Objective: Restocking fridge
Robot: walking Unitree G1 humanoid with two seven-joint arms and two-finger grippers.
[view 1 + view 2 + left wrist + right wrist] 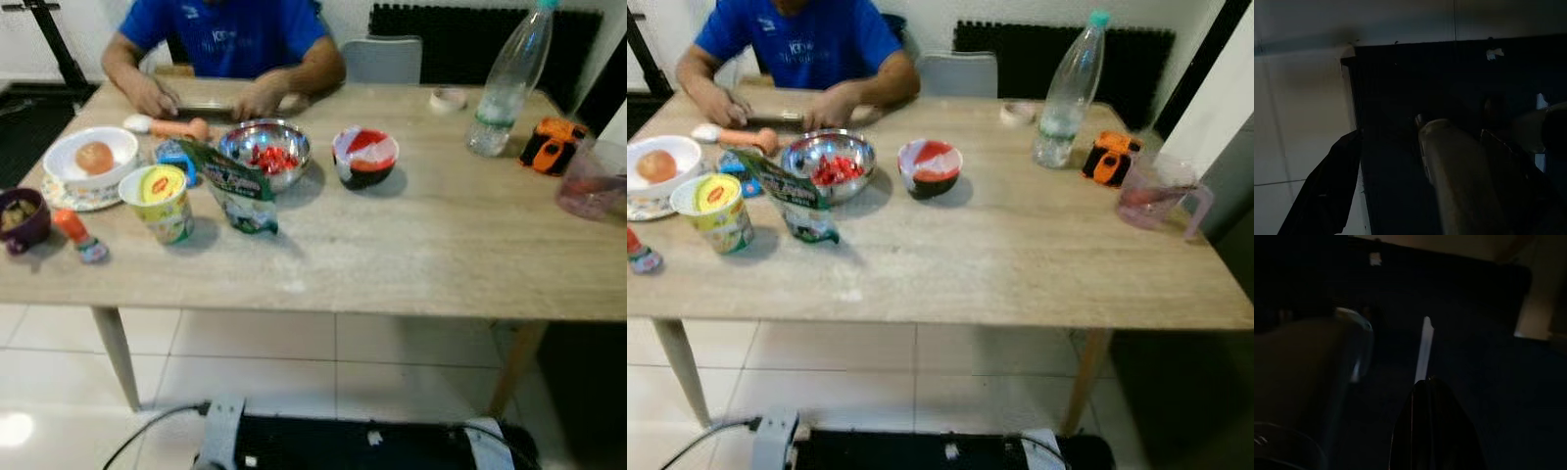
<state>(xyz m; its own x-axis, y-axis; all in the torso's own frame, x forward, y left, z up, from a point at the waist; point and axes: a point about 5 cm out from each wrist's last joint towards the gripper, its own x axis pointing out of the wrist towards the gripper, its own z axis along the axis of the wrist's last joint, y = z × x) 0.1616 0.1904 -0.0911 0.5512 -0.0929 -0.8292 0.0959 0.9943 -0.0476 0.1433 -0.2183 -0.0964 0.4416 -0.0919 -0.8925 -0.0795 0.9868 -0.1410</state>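
We are facing the tabletop (411, 264), the widest thing before us; a person (227, 39) is sitting at its far side, hands resting on it; the food we are meaning to restock is lying ahead and toward our left, so we are judging the left arm nearer. The steel bowl (265, 153) of red pieces is standing behind the green pouch (235, 186); the yellow-lidded cup (159, 202) is just beside them. Both arms are hanging low in shade; whether either claw is spread or pressed together, we cannot tell.
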